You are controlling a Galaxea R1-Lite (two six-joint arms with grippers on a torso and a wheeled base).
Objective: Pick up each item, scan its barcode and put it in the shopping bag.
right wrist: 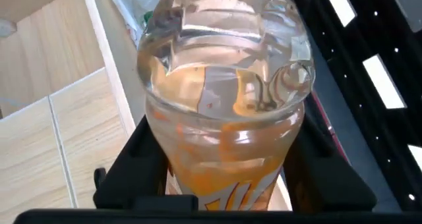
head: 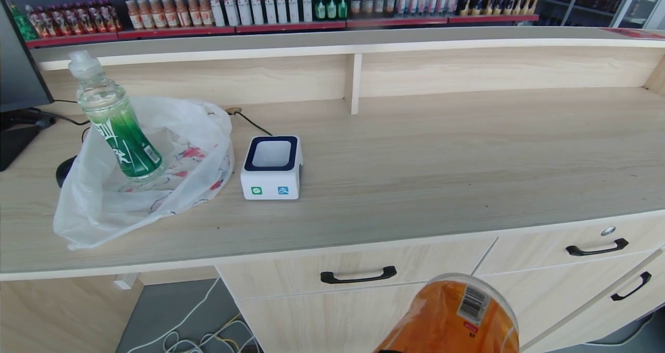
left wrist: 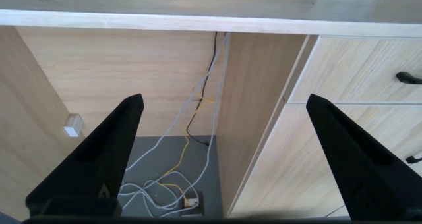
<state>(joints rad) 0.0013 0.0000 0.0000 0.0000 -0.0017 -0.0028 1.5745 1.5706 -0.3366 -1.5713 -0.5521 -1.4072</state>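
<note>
Left hand (left wrist: 224, 100): two fingers (left wrist: 99, 165), both plain black with a matte finish. Each is a flat-sided wedge, broad at the base and narrowing to a blunt tip. The inner faces are straight and smooth, and the outer edges slope away. A faint sheen shows low on one finger's base.

Right hand (right wrist: 227, 151): also black. The housing is blocky, with angular shoulders (right wrist: 333, 174) on both sides and a flat black bar across its base. The surface is dull, with a soft grey highlight along the upper edges. A small black drawer handle shows behind it on one side. Finer detail cannot be made out.
</note>
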